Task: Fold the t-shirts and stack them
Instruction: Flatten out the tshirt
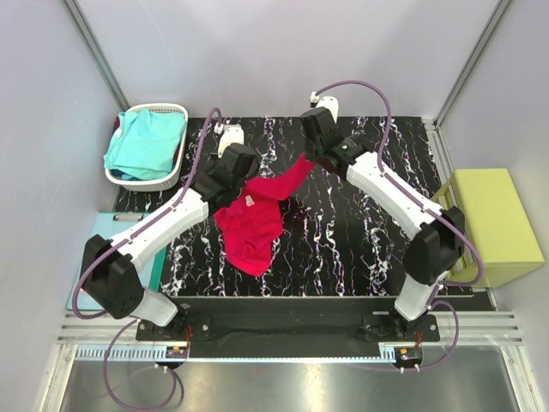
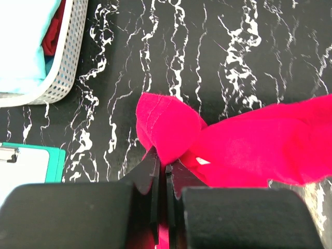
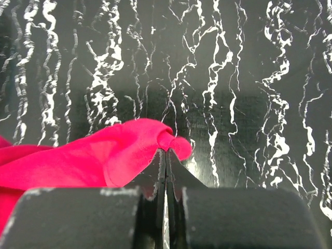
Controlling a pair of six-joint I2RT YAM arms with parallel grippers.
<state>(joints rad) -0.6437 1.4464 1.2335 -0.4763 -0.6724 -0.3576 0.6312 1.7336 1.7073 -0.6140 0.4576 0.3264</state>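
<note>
The crimson-red t-shirt (image 1: pixel 253 221) hangs stretched between both grippers above the black marbled table (image 1: pixel 343 232). My left gripper (image 1: pixel 243 174) is shut on one bunched edge of it (image 2: pixel 171 129). My right gripper (image 1: pixel 310 154) is shut on another edge (image 3: pixel 129 150), which folds over the fingertips. The rest of the red shirt droops down to the table near the middle. The turquoise t-shirt (image 1: pixel 146 142) lies crumpled in the white basket (image 1: pixel 176 172) at the far left, also seen in the left wrist view (image 2: pixel 23 41).
A clipboard on a light-blue and teal mat (image 1: pixel 116 225) lies at the left edge under my left arm. A yellow-green block (image 1: pixel 493 225) stands off the table's right side. Some red cloth (image 2: pixel 52 39) shows under the turquoise shirt in the basket (image 2: pixel 62 78).
</note>
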